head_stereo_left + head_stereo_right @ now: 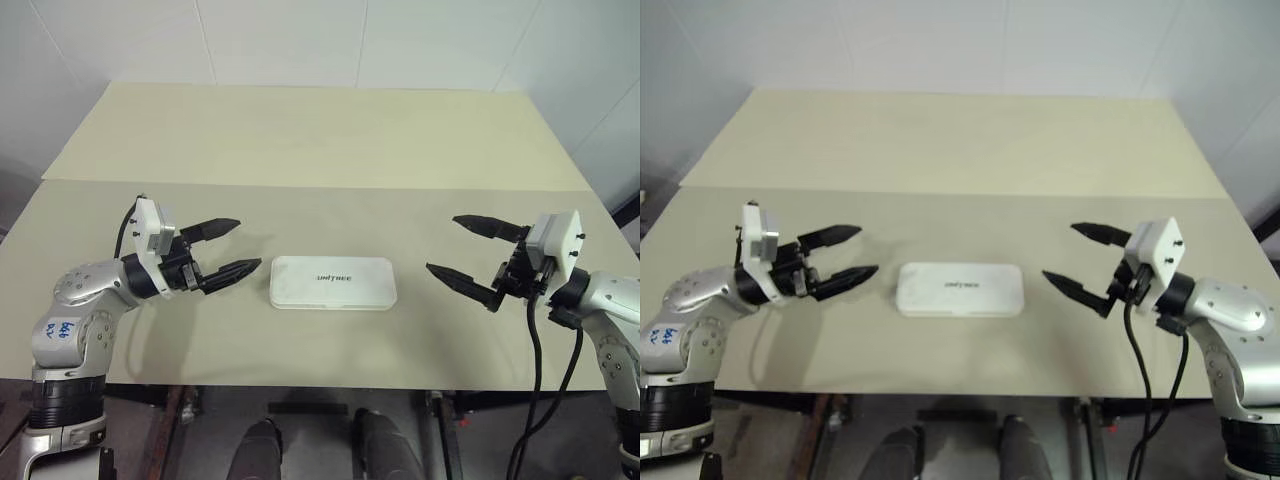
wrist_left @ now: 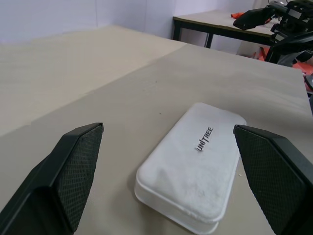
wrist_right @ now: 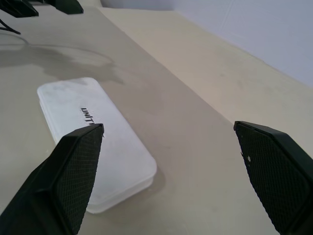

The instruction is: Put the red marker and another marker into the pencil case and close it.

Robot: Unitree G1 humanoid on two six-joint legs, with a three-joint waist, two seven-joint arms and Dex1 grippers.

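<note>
From the head camera, the pencil case (image 1: 333, 283) lies flat and lid-up shut on the beige table (image 1: 320, 140), its "UNITREE" print facing up. No marker lies out on the table, so the pens are judged to be inside and the job all but done. The left gripper (image 1: 226, 250) hangs just left of the case, fingers spread wide and holding nothing; the right gripper (image 1: 468, 257) hangs farther off on the case's other side, equally wide and empty.

From the left wrist, the case sits between and beyond the two black pads (image 2: 73, 171), clear of both.

From the right wrist, one pad (image 3: 73, 174) overlaps the case's near edge in view; contact cannot be told.
</note>
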